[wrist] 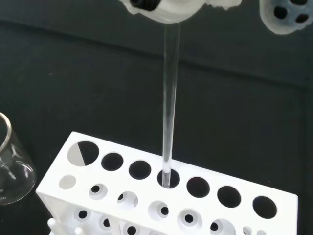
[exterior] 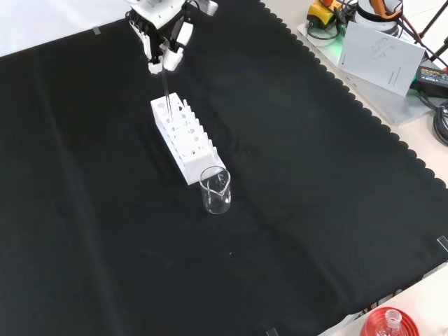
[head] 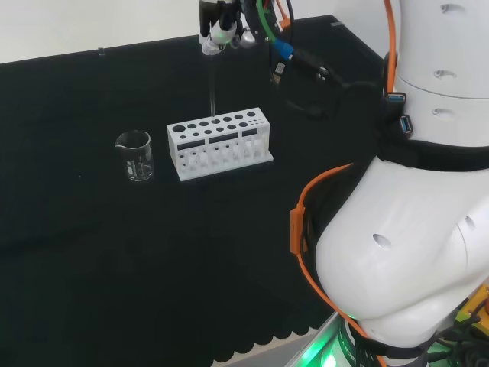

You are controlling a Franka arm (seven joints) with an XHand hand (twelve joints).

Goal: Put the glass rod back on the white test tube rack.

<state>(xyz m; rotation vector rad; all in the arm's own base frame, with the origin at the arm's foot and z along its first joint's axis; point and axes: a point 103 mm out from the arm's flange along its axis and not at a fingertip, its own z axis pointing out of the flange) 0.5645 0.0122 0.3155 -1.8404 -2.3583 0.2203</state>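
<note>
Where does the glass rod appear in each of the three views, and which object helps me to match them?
Head view: the glass rod hangs upright from the hand, top centre, above the white rack.
Front view: the rod is at the upper left, under the hand, at the rack's far end.
Wrist view: the rod runs down the centre, its tip at a hole of the rack.
Shared landmark: the beaker beside the rack.

The glass rod (wrist: 169, 103) is clear and smooth; the test tube rack (wrist: 146, 196) looks like matt white plastic. The beaker (head: 135, 155) is clear, glossy glass; the bench cloth (exterior: 315, 182) is matt black fabric.
</note>
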